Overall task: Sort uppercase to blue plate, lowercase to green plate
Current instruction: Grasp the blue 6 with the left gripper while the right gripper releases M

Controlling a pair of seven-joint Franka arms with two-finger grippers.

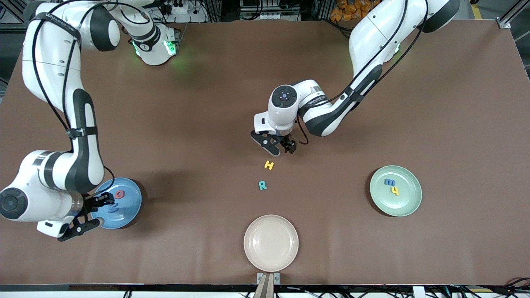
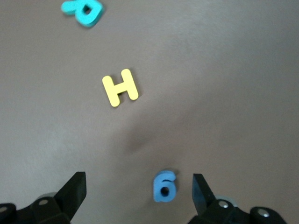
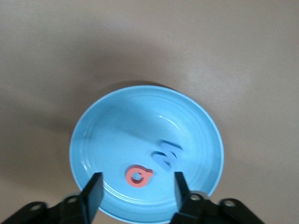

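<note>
Across the front view, the left hand (image 1: 280,147) hovers spread over the table (image 1: 190,136), yellow H (image 1: 269,165) and teal R (image 1: 262,185) just past it. Its wrist view shows a blue g-like letter (image 2: 164,186) between its fingers, apparently next for the green plate (image 1: 408,205): descend and close. Over the blue plate (image 3: 103,135), the right hand (image 3: 136,192) hangs released above the red Q (image 3: 138,176).

L gripper (image 1: 280,148) hovering over table (image 1: 207,124) centre, fingers spread wide, blue g (image 2: 164,186) lying between them w/ open gap each side. Yellow H (image 1: 269,165) sitting near, teal R (image 1: 262,185) just past it toward front cam, bare gap between the two. R gripper (image 1: 93,213) hanging open over blue plate (image 1: 128,215), crowding red Q (image 3: 138,176) and blue M (image 3: 167,155). Green plate (image 1: 408,203) lying uncovered, nothing hanging over it. Cream plate (image 1: 271,242) sitting clear at front edge.
</note>
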